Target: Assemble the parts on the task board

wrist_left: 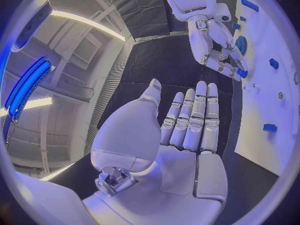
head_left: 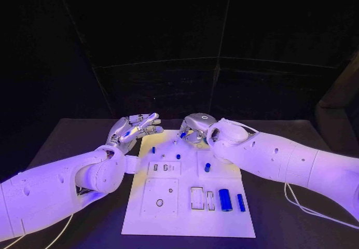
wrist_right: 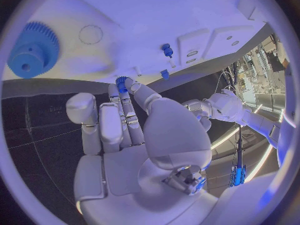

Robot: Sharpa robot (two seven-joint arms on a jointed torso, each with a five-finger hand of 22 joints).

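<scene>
Right hand (head_left: 196, 128) sits over the far edge of the white board (head_left: 179, 215), fingers closed on a small blue toothed part (wrist_right: 122, 80), pinched at the fingertips. In the right wrist view the part hangs just off the board's edge, near a small blue peg (wrist_right: 167, 49) standing in the board. A larger blue gear (wrist_right: 32, 50) lies flat on the board, well apart from the held piece.

Left hand (head_left: 133, 129) hovers beside the board's far left corner, palm open, fingers straight and together, holding nothing.

Other blue pieces: two cylinders (head_left: 225, 199) lying near the right edge, close to the near end, beside rectangular recesses.

Step in hand, as judged: carrying the small toothed part to its seat. To do it well, keep the pinch light but steady, hold the part's bore level with the board, line it up over its post before lowering, and seat it straight down without forcing. Which post it belongs on I cannot tell.

Writing or labels: none readable on board or parts.
</scene>
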